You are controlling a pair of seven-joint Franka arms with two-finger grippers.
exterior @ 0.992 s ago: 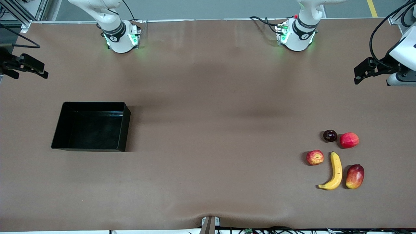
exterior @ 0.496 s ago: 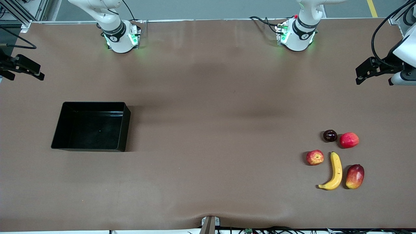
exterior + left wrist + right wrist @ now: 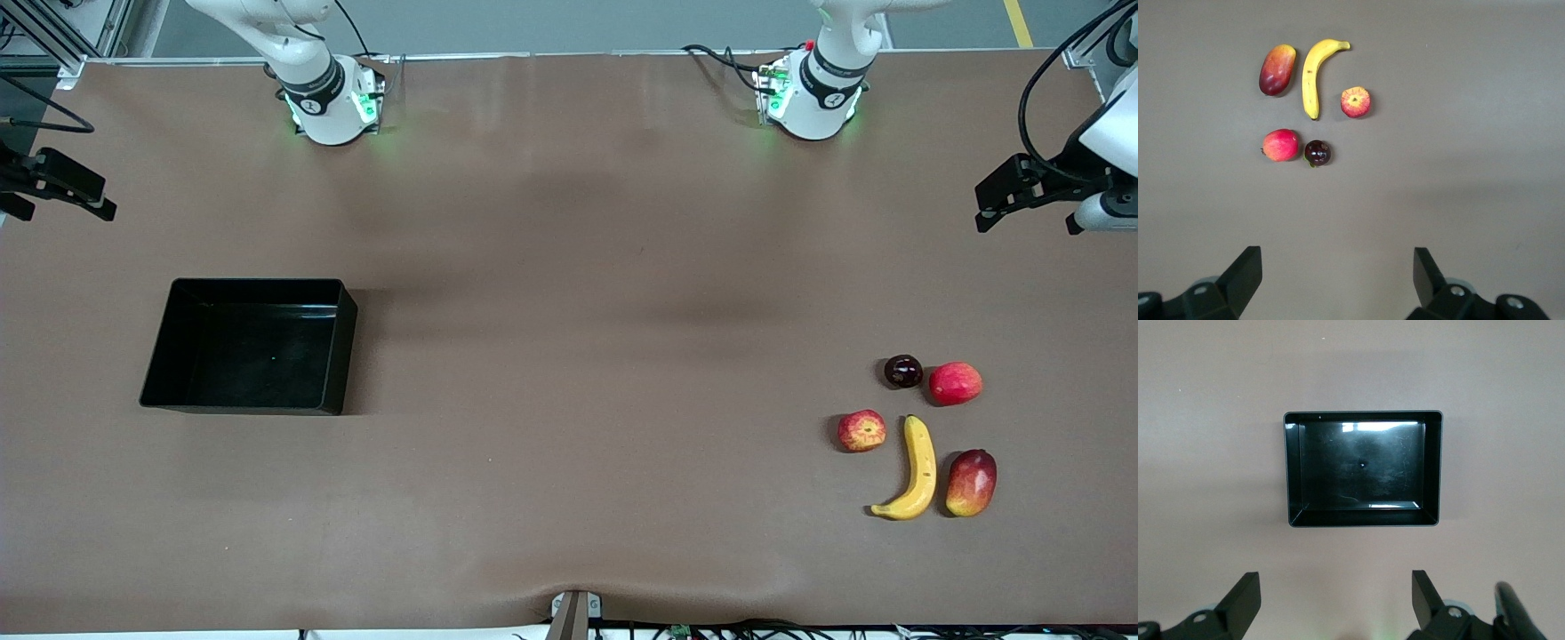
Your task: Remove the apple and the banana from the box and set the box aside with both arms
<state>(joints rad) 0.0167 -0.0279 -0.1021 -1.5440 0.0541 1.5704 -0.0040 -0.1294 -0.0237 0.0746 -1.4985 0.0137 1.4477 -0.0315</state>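
The black box (image 3: 153, 348) stands empty toward the right arm's end of the table. It also shows in the right wrist view (image 3: 1291, 470). The banana (image 3: 917, 469) and the apple (image 3: 861, 430) lie side by side toward the left arm's end. They also show in the left wrist view, banana (image 3: 1311, 75) and apple (image 3: 1355, 102). My left gripper (image 3: 989, 206) hangs open and empty in the air over that end's edge, its jaws (image 3: 1337, 280) wide apart. My right gripper (image 3: 93, 200) hangs open and empty over the other end's edge (image 3: 1336, 600).
A mango (image 3: 971, 482) lies beside the banana. A red round fruit (image 3: 955, 383) and a dark purple fruit (image 3: 902, 371) lie farther from the camera than the banana. The two arm bases (image 3: 333, 102) stand along the table's back edge.
Both grippers have drifted a little farther out toward their own ends of the table. The box and fruits have not moved.
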